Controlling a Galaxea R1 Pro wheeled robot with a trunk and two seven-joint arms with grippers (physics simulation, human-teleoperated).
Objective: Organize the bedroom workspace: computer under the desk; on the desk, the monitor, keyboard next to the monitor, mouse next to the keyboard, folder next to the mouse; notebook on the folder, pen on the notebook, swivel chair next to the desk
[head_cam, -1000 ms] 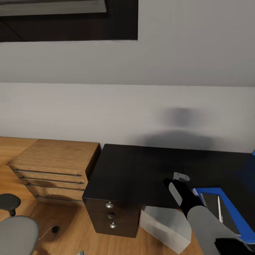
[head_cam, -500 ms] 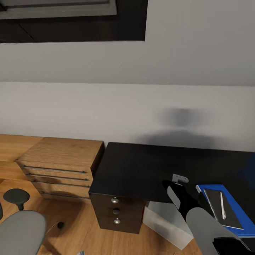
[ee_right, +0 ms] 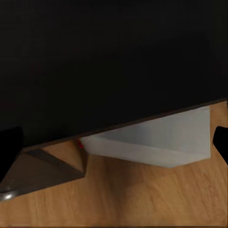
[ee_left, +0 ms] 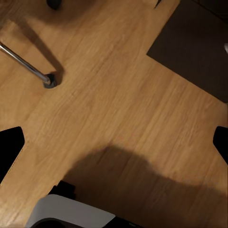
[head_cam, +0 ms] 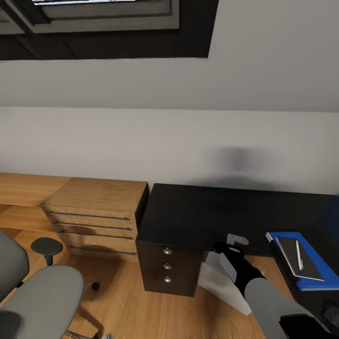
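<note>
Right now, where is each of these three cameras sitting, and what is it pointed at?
Head view: from the robot's head, down over the desk, folder and swivel chair; right arm shows.
Left wrist view: faces the wood floor; dark fingertips at the edges.
Right wrist view: faces the desk's edge and computer.
Head and right wrist views share desk and computer.

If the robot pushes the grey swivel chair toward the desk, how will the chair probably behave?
The swivel chair probably rolls easily: a black castor rests on smooth wooden floor. It may also turn instead of going straight, since it sits on a central column. The padded seat looks bulky, so likely not very light.
</note>
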